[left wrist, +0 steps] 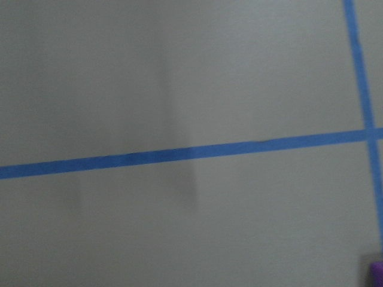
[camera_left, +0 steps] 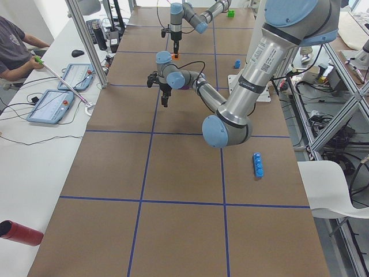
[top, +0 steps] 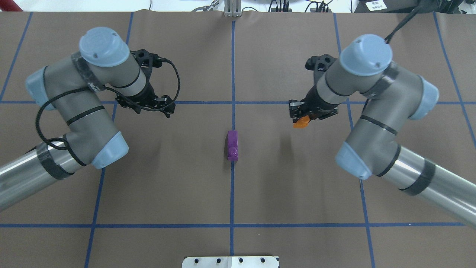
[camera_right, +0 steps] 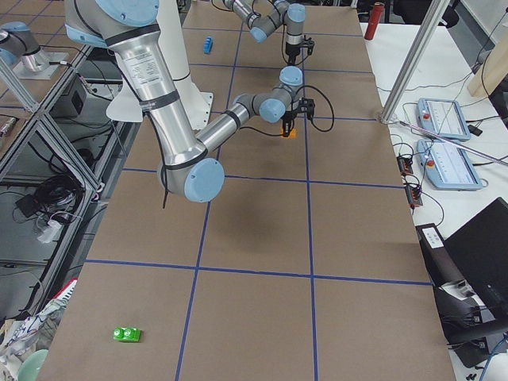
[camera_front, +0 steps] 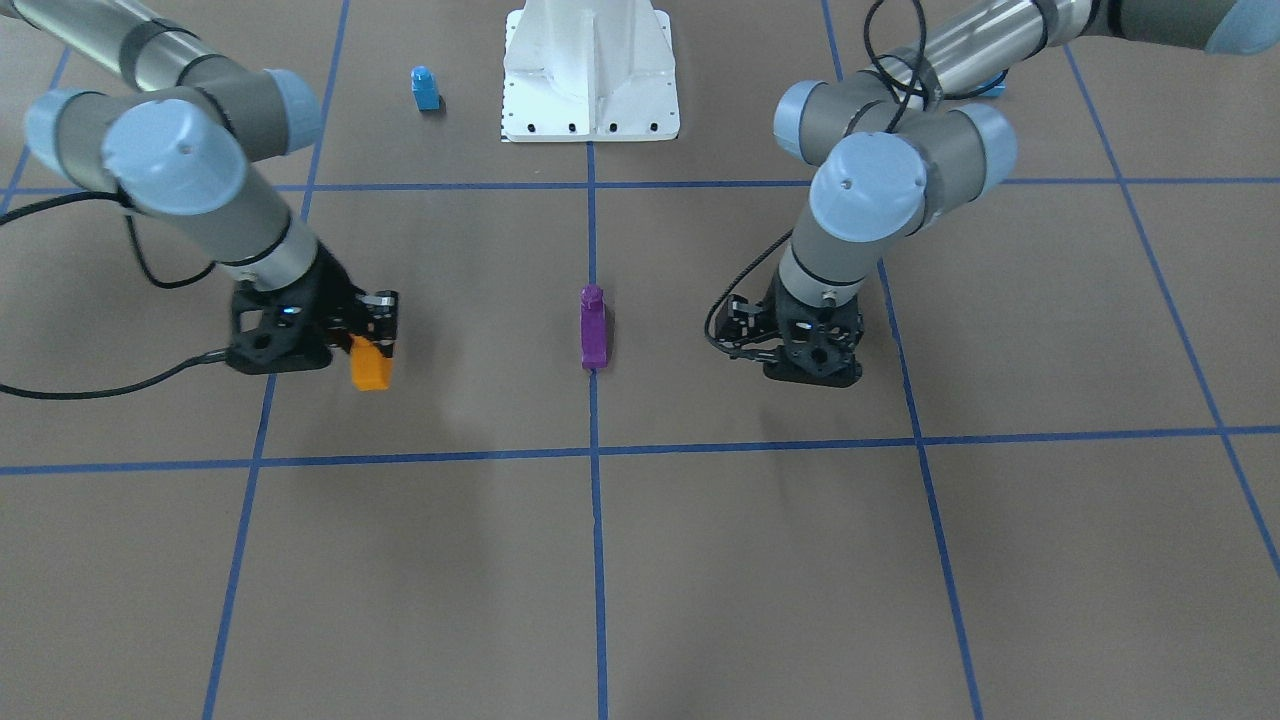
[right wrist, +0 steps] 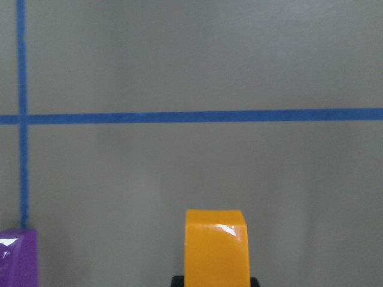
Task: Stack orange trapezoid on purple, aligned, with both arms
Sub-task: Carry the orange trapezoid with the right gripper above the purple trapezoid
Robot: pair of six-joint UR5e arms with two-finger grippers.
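The purple block [camera_front: 592, 328] lies on the centre blue tape line [top: 232, 145]; parts of it show at the bottom corners of the wrist views [left wrist: 377, 276] [right wrist: 17, 257]. My right gripper [top: 297, 117] is shut on the orange trapezoid [top: 301, 122] and holds it just above the table, to the right of the purple block [camera_front: 371, 368] [right wrist: 215, 245]. My left gripper [top: 167, 109] hangs empty over the table on the purple block's other side [camera_front: 745, 335]. Its jaws are open.
A small blue one-stud block [camera_front: 425, 88] stands near the white base pedestal [camera_front: 590, 70]. A long blue brick [camera_left: 258, 164] lies on the robot's left side. A green block [camera_right: 127, 334] lies far off at the right end. An operator sits beside the table.
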